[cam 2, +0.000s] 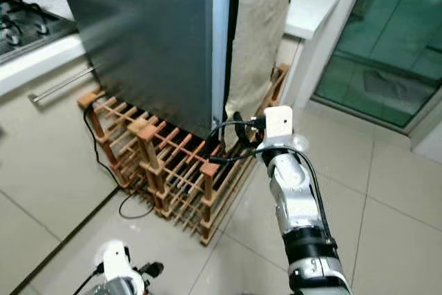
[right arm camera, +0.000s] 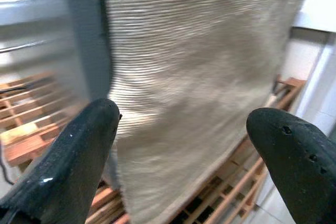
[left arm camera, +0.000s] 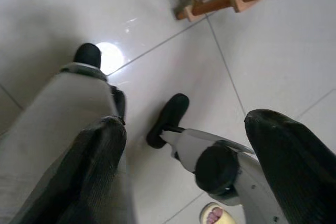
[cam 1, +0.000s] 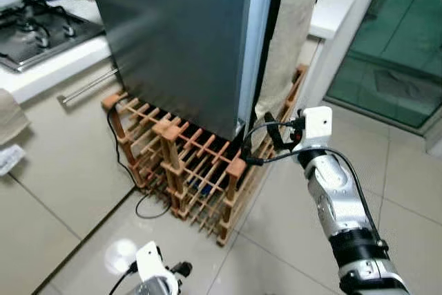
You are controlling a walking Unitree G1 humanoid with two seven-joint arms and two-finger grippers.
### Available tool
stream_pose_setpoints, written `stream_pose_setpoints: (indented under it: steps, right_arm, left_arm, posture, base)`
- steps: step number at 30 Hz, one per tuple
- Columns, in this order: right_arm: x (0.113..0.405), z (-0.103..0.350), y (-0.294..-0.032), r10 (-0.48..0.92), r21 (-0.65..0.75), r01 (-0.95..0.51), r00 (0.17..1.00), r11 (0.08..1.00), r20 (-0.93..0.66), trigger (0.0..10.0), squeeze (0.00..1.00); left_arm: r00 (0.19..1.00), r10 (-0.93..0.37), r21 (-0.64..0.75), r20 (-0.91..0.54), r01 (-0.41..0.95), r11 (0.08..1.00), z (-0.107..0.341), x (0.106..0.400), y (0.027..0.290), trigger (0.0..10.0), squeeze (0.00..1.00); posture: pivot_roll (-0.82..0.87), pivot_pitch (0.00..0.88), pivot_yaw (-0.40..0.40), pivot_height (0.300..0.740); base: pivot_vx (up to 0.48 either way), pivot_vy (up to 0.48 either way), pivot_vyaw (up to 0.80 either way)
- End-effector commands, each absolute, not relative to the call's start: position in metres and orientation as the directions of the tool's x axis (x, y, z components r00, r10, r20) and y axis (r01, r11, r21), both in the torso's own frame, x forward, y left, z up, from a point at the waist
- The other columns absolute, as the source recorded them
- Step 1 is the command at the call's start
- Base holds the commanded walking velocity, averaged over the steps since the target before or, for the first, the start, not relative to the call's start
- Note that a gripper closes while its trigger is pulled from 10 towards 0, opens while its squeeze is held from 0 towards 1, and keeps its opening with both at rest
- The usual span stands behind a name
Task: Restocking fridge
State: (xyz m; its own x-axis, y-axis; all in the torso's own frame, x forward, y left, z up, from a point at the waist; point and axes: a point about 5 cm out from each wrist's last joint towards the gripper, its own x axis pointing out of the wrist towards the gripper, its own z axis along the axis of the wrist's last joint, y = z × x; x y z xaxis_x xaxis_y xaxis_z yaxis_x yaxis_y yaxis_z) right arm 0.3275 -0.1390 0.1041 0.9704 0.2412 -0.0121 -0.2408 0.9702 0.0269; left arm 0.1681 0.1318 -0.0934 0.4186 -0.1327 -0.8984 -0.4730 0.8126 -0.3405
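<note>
A tall grey steel fridge stands shut on a low wooden slatted rack. A beige ribbed cloth hangs down beside the fridge's right edge. My right gripper is raised at the fridge's lower right corner, close to the cloth. In the right wrist view the right gripper is open and empty, with the cloth straight ahead and the fridge's edge by one finger. My left gripper hangs low over the floor, and it is open in the left wrist view.
A gas hob sits in a white counter at the far left, with a metal rail below it. A black cable loops on the tiled floor by the rack. A green glass door is at the right.
</note>
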Motion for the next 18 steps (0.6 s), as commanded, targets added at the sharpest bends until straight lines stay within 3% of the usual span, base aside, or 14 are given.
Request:
stream_pose_setpoints:
  steps: [1,18]
  right_arm:
    - [0.329,0.107,-0.140,0.234,0.036,-0.234,0.972,0.972,0.000,10.0,0.00]
    - [0.324,0.097,-0.144,0.215,0.031,-0.214,0.976,0.976,-0.032,10.0,0.00]
  left_arm:
    - [0.952,-0.306,-0.239,0.020,0.302,0.923,0.125,0.358,0.105,10.0,0.00]
    - [0.969,-0.248,-0.238,0.013,0.244,0.940,0.127,0.359,0.100,10.0,0.00]
  posture:
    - [-0.05,0.000,0.008,0.740]
    - [-0.07,0.000,0.000,0.740]
  base:
    - [0.000,0.000,0.00]
    - [0.000,0.000,0.00]
